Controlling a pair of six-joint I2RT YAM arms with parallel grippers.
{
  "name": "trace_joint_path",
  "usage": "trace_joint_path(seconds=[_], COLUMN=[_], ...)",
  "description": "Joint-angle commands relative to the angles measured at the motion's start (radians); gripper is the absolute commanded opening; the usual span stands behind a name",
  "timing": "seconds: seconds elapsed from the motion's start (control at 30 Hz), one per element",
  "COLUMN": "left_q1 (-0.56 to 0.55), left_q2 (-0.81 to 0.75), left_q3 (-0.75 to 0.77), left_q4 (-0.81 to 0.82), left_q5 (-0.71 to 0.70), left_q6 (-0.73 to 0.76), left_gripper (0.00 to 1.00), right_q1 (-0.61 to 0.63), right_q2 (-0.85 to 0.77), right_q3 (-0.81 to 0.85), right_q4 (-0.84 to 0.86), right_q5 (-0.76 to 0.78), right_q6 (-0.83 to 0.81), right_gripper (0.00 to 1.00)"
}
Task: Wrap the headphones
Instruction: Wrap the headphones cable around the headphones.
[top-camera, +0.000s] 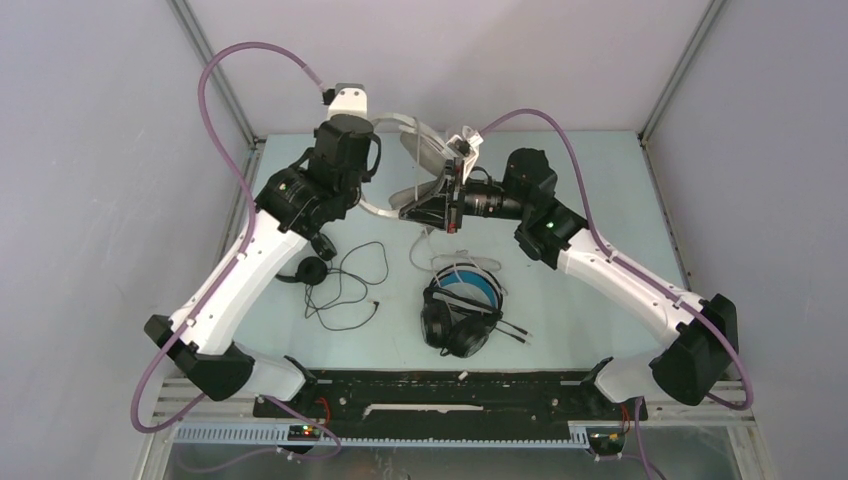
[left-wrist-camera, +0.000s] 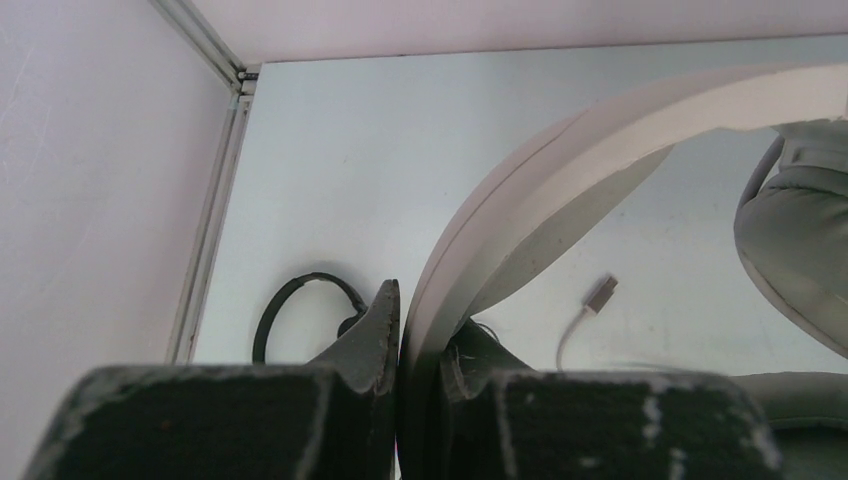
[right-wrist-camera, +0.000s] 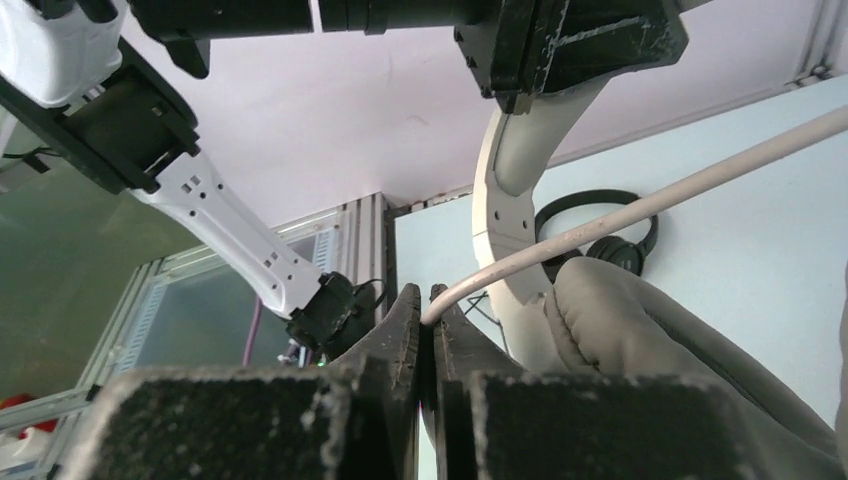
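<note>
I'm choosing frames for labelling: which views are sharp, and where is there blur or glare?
Top external: evenly lit and sharp, soft shadows around the bulky black headphones, no glare. Left wrist: the left tool and the big white-grey headphones' band it clamps are close and soft; the pale table behind is clearer. Right wrist: the right tool, pinching the white cable, is blurred near the lens.

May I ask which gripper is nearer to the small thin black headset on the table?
Left. The left gripper, shut on the white headband, hangs just beyond the small black headset; the right gripper, pinching the white cable, sits farther right.
</note>
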Motion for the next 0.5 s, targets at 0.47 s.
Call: trace_joint_path(seconds=[0.47], left_q1=[0.019], left_q2=[-0.069], left_q3=[-0.107], left_q4=[0.314], left_q5=[-0.007], left_q6=[-0.158], left_gripper=[0.0], right_q1=[0.107], right_q2=[0.011], right_q3=[0.048], right_q4=[0.038], right_q5=[0.11], right_q6=[-0.169], right_gripper=[0.0])
